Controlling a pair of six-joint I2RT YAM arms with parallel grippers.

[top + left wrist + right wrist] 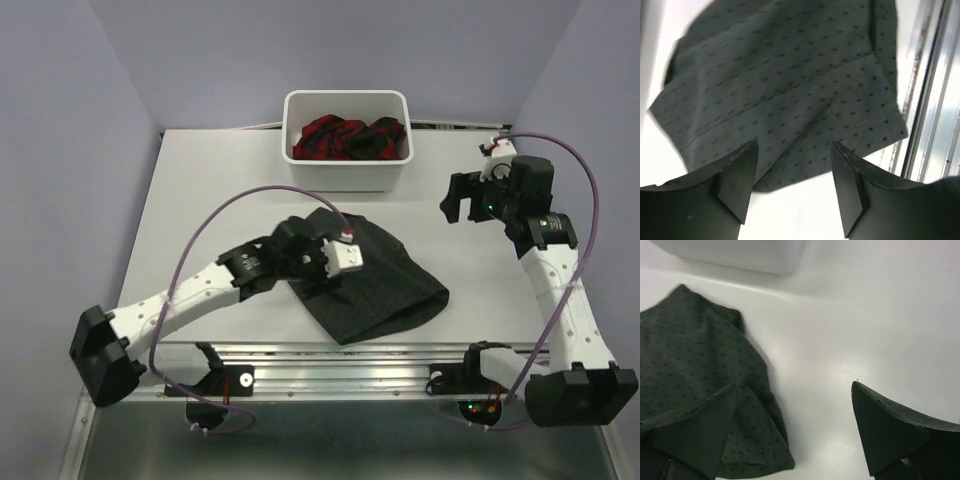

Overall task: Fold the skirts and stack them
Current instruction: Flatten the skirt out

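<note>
The dark grey dotted skirt (385,285) lies folded on the table's near middle, also seen in the left wrist view (785,85) and the right wrist view (695,390). The red-and-navy plaid skirt (348,138) is bunched inside the white tub (345,177). My left gripper (305,262) hovers at the grey skirt's left edge, and its jaws (795,150) stand open with the skirt's fabric below them. My right gripper (460,202) hangs to the right of the tub, well away from the grey skirt, open and empty (794,387).
The white tub (740,255) stands at the table's back middle. A metal rail (350,358) runs along the near edge, close to the grey skirt's hem (930,100). Purple cables loop above both arms. Lilac walls enclose the table.
</note>
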